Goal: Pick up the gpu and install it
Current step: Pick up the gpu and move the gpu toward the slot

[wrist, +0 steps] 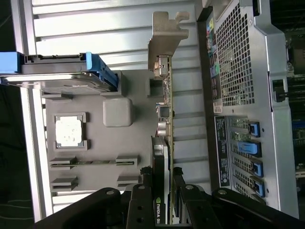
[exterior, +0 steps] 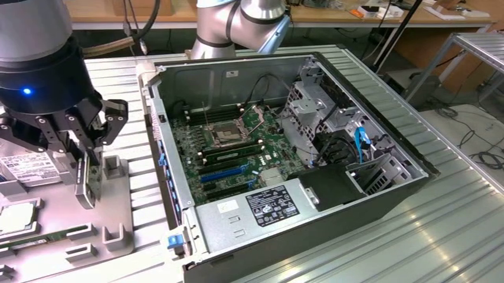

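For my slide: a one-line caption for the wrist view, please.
Tool clamped on the gpu, standing on edge at the gray parts tray beside the computer case.

We see a silver arm (exterior: 236, 23), a black wrist (exterior: 39, 82) with one small blue light (exterior: 28, 91), and a black gripper (wrist: 165, 211) of screw-studded links.

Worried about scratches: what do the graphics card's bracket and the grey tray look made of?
On the graphics card, the bracket looks like bare sheet metal: thin, silvery, bent at the tip. The tray is probably moulded matte plastic, given its dull, rounded pockets.
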Controlling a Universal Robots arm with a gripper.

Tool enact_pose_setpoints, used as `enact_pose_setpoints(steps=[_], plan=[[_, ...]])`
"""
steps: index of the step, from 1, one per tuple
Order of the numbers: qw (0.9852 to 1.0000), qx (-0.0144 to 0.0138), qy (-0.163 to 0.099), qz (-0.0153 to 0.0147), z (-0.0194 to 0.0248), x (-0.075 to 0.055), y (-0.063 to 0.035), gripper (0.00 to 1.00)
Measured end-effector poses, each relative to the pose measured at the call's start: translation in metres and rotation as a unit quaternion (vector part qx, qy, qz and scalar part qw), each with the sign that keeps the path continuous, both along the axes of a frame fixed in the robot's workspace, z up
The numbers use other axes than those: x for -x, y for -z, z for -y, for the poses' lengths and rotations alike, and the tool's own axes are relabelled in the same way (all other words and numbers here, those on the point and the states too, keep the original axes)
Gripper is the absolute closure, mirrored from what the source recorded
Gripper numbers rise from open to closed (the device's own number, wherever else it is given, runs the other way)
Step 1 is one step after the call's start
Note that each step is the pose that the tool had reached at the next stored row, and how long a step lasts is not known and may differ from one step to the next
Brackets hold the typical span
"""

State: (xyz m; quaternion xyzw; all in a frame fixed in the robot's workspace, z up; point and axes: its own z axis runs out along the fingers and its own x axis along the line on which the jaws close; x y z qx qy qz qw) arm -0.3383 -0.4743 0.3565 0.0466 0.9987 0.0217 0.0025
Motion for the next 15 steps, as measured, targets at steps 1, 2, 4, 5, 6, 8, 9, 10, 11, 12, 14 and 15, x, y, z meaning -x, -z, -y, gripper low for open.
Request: enact_pose_setpoints(steps=[1, 2, 4, 5, 6, 8, 9, 10, 11, 12, 14, 15], plan=[[1.0, 0.0, 0.0, -0.0001, 0.0, 0.0, -0.0016, 0.73], [1.0, 0.0, 0.0, -0.0001, 0.0, 0.0, -0.0027, 0.73], [1.0, 0.0, 0.0, -0.0003, 0.0, 0.0, -0.0054, 0.73], [1.0, 0.0, 0.0, -0.0003, 0.0, 0.0, -0.0061, 0.73], [1.0, 0.0, 0.0, -0.0004, 0.0, 0.0, -0.0076, 0.73], [1.0, 0.0, 0.0, -0.0006, 0.0, 0.0, -0.0107, 0.73], [1.0, 0.0, 0.0, -0.0006, 0.0, 0.0, -0.0117, 0.73], [1.0, -0.0001, 0.0, -0.0006, 0.0, 0.0, -0.0117, 0.73], [1.0, 0.0, 0.0, -0.0006, 0.0, 0.0, -0.0119, 0.73], [1.0, 0.0, 0.0, -0.0007, 0.0, 0.0, -0.0119, 0.73], [1.0, 0.0, 0.0, -0.0007, 0.0, 0.0, -0.0119, 0.73], [1.0, 0.0, 0.0, -0.0006, 0.0, 0.0, -0.0119, 0.73]])
